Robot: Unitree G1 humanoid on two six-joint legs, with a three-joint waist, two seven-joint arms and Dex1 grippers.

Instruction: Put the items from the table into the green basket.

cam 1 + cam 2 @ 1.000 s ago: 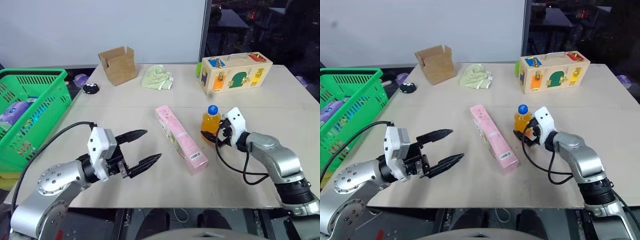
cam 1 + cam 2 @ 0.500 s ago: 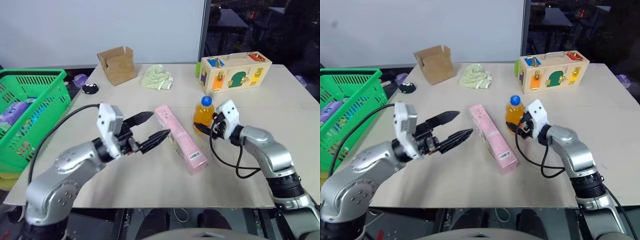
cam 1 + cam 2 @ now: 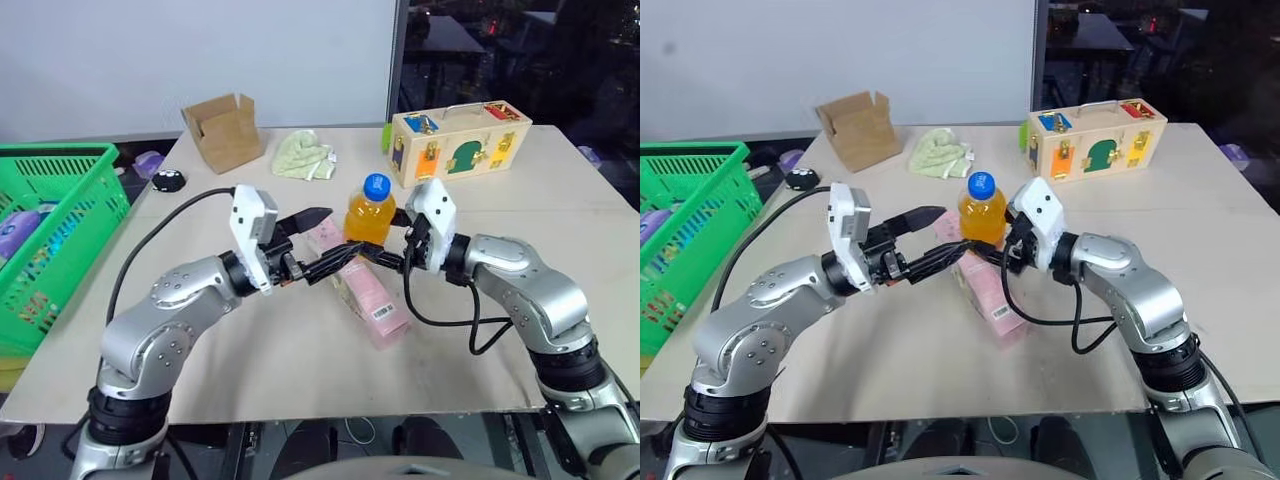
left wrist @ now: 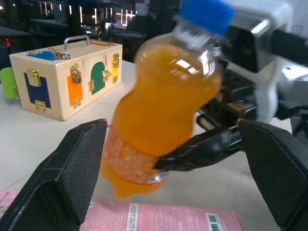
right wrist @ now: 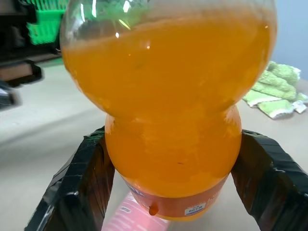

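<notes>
Right gripper (image 3: 385, 262) clamps the blue-capped plastic orange-drink bottle (image 3: 369, 212) low; left gripper (image 3: 322, 243), spread wide at nine o'clock, could knock it loose.

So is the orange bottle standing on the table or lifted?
Lifted: the bottle hangs above the pink carton, clamped by the right gripper.

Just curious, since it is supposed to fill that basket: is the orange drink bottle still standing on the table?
No: the right gripper holds the bottle in the air above the pink carton.
</notes>
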